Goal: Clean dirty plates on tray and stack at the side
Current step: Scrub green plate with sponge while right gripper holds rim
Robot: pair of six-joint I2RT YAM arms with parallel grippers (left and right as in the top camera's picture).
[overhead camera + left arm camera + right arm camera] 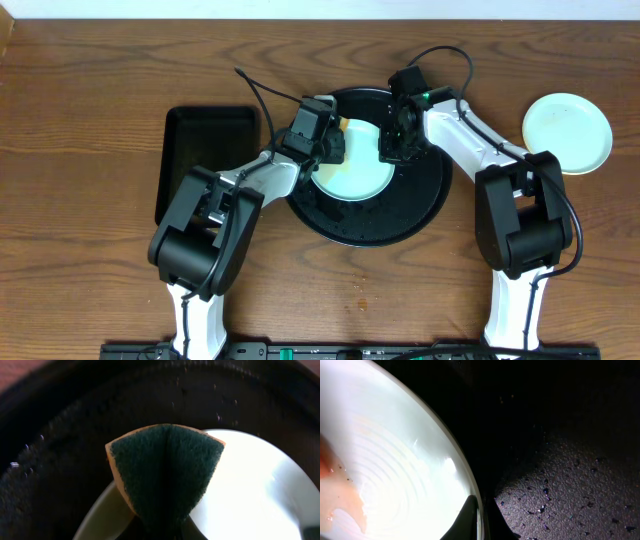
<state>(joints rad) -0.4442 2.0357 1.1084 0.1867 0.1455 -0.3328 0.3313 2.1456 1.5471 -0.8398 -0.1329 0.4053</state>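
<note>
A pale mint plate [355, 175] lies on the large round black tray [400, 215]. My left gripper [335, 145] is shut on a sponge [165, 475] with a dark green scouring face and an orange body, held at the plate's [250, 495] far left rim. My right gripper [480, 520] is shut on the plate's [395, 460] right rim, one finger inside and one outside. It also shows in the overhead view [392, 148]. An orange-brown smear [340, 495] shows on the plate. A second pale plate [567, 132] lies on the bare wood at the right. No pale yellow plate can be made out.
A smaller rectangular black tray [205, 160] stands left of the round tray. The round tray's floor [570, 485] is wet and speckled with droplets. Both arms reach in from the near edge, and a cable loops above the right arm.
</note>
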